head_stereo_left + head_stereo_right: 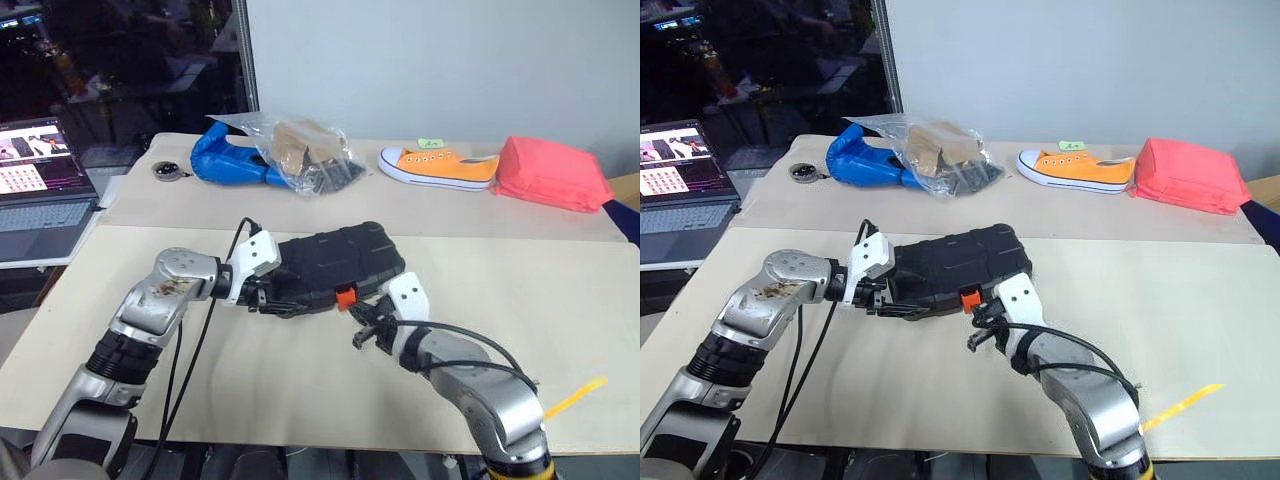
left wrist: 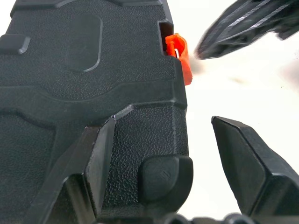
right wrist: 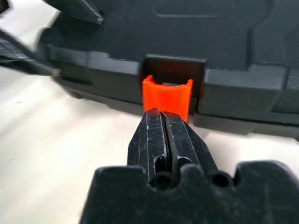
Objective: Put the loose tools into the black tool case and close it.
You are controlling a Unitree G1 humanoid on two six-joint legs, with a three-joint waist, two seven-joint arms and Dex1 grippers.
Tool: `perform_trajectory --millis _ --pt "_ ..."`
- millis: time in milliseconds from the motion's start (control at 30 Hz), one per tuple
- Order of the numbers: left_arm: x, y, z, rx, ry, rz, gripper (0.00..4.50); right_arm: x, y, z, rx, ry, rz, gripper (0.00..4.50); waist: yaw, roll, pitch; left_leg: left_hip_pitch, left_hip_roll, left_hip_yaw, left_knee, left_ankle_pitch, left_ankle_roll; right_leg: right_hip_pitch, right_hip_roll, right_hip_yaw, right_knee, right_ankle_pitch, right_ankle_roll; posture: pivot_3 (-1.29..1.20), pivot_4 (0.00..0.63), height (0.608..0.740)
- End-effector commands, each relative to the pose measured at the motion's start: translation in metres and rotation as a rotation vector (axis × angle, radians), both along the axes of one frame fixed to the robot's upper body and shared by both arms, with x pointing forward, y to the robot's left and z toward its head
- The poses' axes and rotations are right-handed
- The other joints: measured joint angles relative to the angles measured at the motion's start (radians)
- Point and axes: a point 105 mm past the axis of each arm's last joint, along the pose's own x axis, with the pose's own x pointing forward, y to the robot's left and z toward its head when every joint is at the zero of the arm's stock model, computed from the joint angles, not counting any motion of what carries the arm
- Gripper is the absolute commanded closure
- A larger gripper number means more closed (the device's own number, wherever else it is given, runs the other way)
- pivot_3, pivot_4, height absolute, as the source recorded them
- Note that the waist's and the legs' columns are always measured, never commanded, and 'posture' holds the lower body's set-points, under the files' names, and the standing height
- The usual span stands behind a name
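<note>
The black tool case (image 1: 340,255) lies shut on the cream table, ribbed shell up. Its small orange latch (image 3: 167,95) faces me on the near edge. My right gripper (image 3: 161,114) is shut, empty, with its tips against the bottom of the latch; from the head view it (image 1: 365,315) sits just in front of the case. My left gripper (image 2: 163,121) stands open astride the case's near left corner, one finger (image 2: 100,154) over the lid and the other (image 2: 247,158) off the edge above the table. The loose tools are out of view.
On the far table lie a blue boxing glove, a clear plastic bag (image 1: 305,152), an orange sneaker (image 1: 440,165) and a pink bundle (image 1: 552,172). A laptop (image 1: 40,190) stands open at the left. A yellow strip (image 1: 575,396) lies near the right front edge.
</note>
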Motion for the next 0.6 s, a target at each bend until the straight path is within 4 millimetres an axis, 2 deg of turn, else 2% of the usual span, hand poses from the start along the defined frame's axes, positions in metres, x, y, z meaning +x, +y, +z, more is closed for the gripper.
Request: perform_trajectory --millis 33,133,267,400,500,600 --pt "-0.008 0.011 -0.042 0.098 0.14 0.033 0.98 0.016 0.006 0.013 0.02 -0.082 -0.026 4.49 -0.002 0.0 0.0 0.0 0.0 0.0 0.0 0.0 0.0 0.0 0.0 0.0 0.0 0.0 0.0 0.0 0.15 0.74" --pt "-0.008 0.01 -0.043 0.097 0.137 0.033 0.98 0.015 0.005 0.015 0.026 -0.088 -0.017 4.49 -0.003 0.0 0.0 0.0 0.0 0.0 0.0 0.0 0.0 0.0 0.0 0.0 0.0 0.001 0.001 0.0 0.15 0.74" --pt "-0.008 0.01 -0.043 0.093 0.135 0.038 0.98 -0.01 0.004 0.026 0.107 -0.084 0.092 4.49 0.001 0.0 0.0 0.0 0.0 0.0 0.0 0.0 0.0 0.0 0.0 0.0 0.001 0.001 0.001 0.0 0.15 0.74" --pt "-0.008 0.011 -0.044 0.09 0.135 0.04 0.98 -0.019 0.0 0.039 0.162 -0.137 0.135 4.49 0.002 0.0 0.0 -0.001 0.0 0.0 0.0 0.0 0.0 0.0 0.001 0.0 0.0 0.001 0.001 0.0 0.15 0.74" --pt "-0.008 0.01 -0.045 0.088 0.138 0.043 0.98 -0.005 -0.003 0.044 0.185 -0.185 0.057 4.49 0.001 0.0 0.0 -0.001 0.0 0.0 0.0 0.0 0.0 0.001 0.001 0.0 0.0 0.0 0.002 0.0 0.15 0.74" --pt "-0.008 0.01 -0.045 0.087 0.137 0.047 0.98 0.013 -0.008 0.04 0.156 -0.201 -0.036 4.49 0.001 0.0 0.0 0.0 0.0 0.0 0.0 0.0 0.0 0.001 0.0 0.0 0.0 0.0 0.002 0.0 0.15 0.74"
